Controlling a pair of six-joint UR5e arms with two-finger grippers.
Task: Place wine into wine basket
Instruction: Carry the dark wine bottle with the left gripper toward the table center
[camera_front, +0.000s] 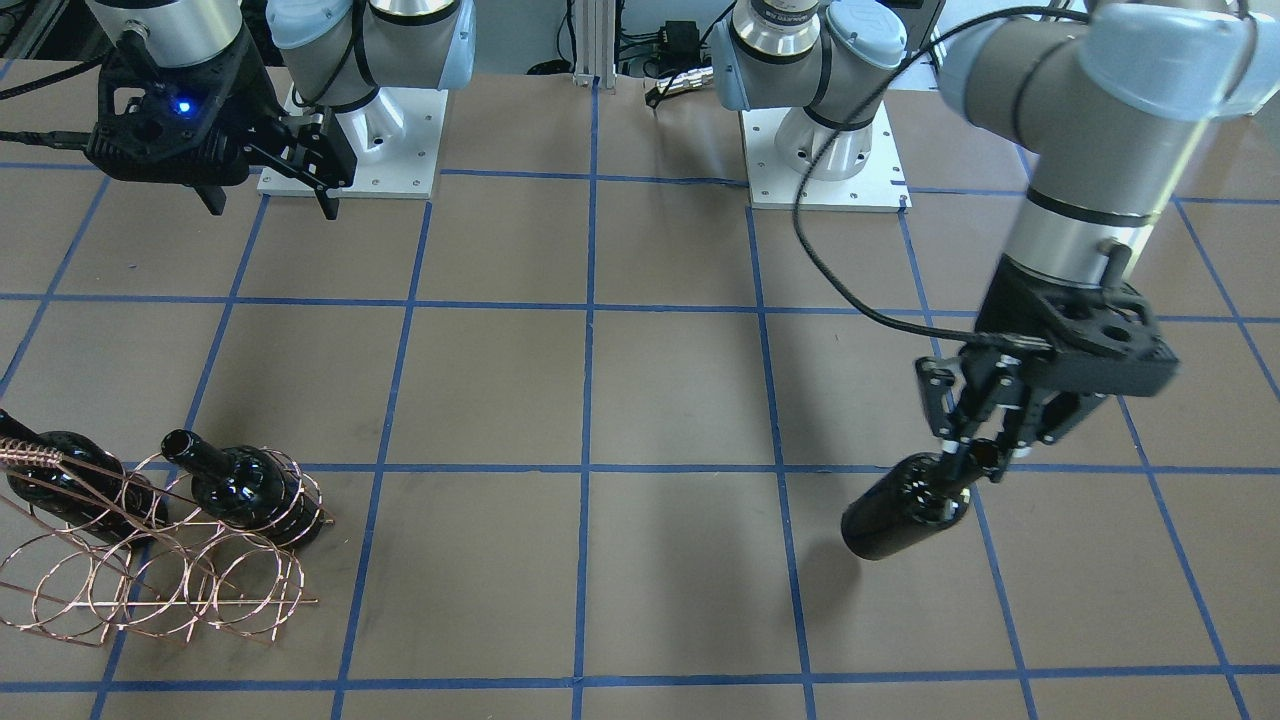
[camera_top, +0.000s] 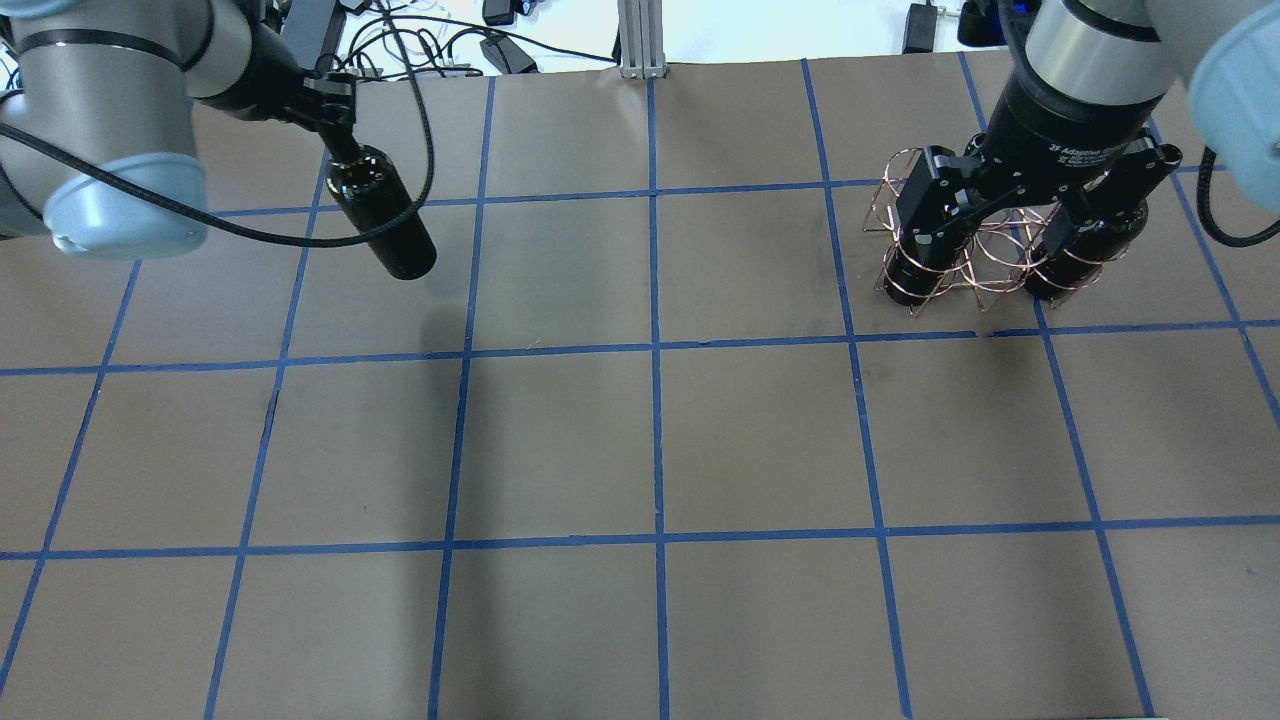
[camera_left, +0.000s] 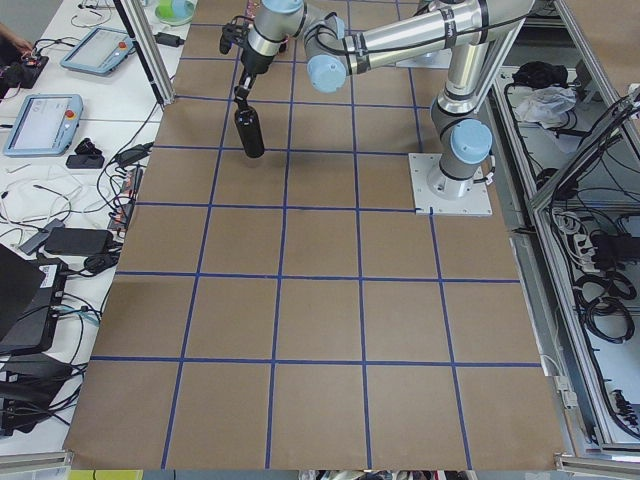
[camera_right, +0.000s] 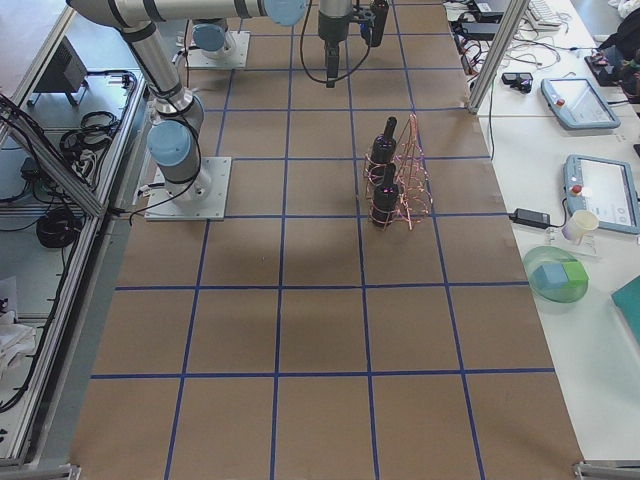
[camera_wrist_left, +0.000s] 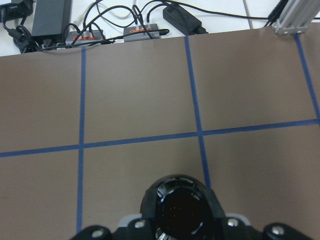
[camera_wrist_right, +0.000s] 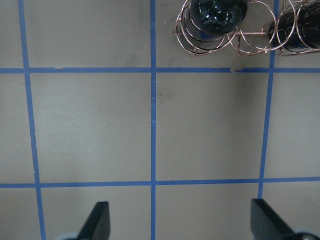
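Where the front camera faces the robot: the left end effector (camera_front: 965, 462) pinches the neck of a black bottle (camera_front: 900, 515). The bottle hangs tilted, base lowest, clear of the brown surface (camera_front: 680, 400) with its blue tape grid. The copper wire basket (camera_front: 150, 575) lies at the opposite side, well apart from it. Two more bottles (camera_front: 245, 490) are slotted through its rings. The right end effector (camera_front: 272, 205) shows at the top left, spread and holding nothing.
Overhead view: the bottle slants from the left end effector over the far left squares, and its shadow falls apart from it. The right end effector hangs in front of the basket and hides part of it, with its jaws wide.
Left side view: the bottle hangs neck-up from the near arm above the surface, on the side next to the desks.
Right side view: the basket stands on the surface with the two more bottles one behind the other in it. The near arm and its empty end effector are at the top edge.
Left wrist view: a dark round end of the bottle fills the bottom centre, gripped on both sides. The surface lies beyond it, with cables (camera_wrist_left: 140, 30) past its edge.
Right wrist view: the fingers (camera_wrist_right: 100, 222) sit far apart at the bottom corners with only the surface between them. The basket shows at the top edge with the rounded dark ends of its two bottles.
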